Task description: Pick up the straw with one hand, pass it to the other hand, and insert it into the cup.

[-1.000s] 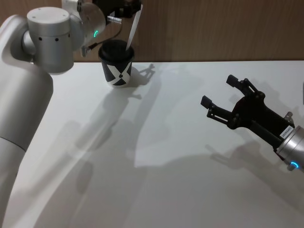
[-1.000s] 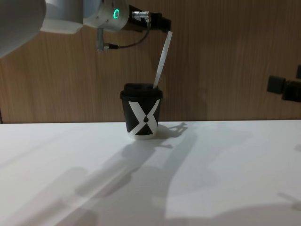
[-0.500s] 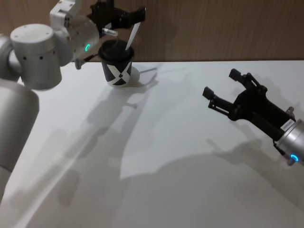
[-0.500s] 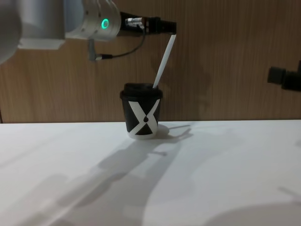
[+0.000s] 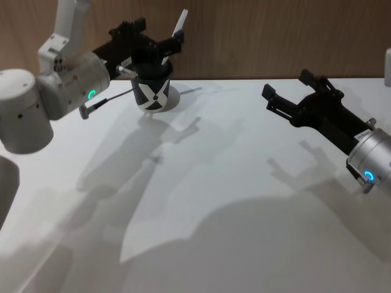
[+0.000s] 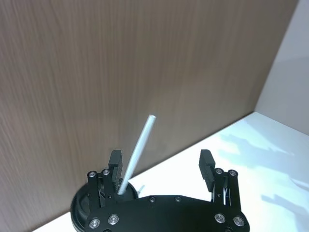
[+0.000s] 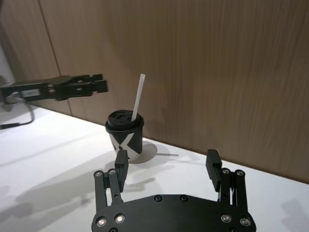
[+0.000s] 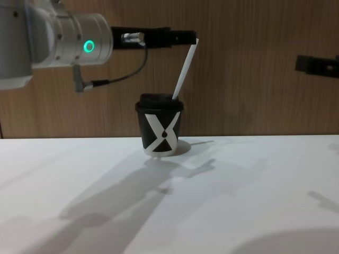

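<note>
The black cup point(image 5: 153, 88) with its white X stands at the back of the table, near the wooden wall. The white straw point(image 5: 178, 25) sticks up out of its lid, leaning. My left gripper point(image 5: 162, 33), on the silver wrist with the green ring, hovers just above the cup and is open. In the left wrist view the straw point(image 6: 140, 145) rises beside one finger point(image 6: 115, 159), and nothing grips it. My right gripper point(image 5: 285, 84) hangs open over the table to the right, pointing at the cup point(image 7: 125, 137) and holding nothing.
The white table point(image 5: 214, 183) stretches from the cup toward me. The wooden wall point(image 8: 254, 63) stands close behind the cup. A thin black cable point(image 8: 114, 79) loops under the left wrist.
My left gripper has moved lower over the cup. The straw now stands free in the cup. The right gripper has moved farther from me, toward the wall.
</note>
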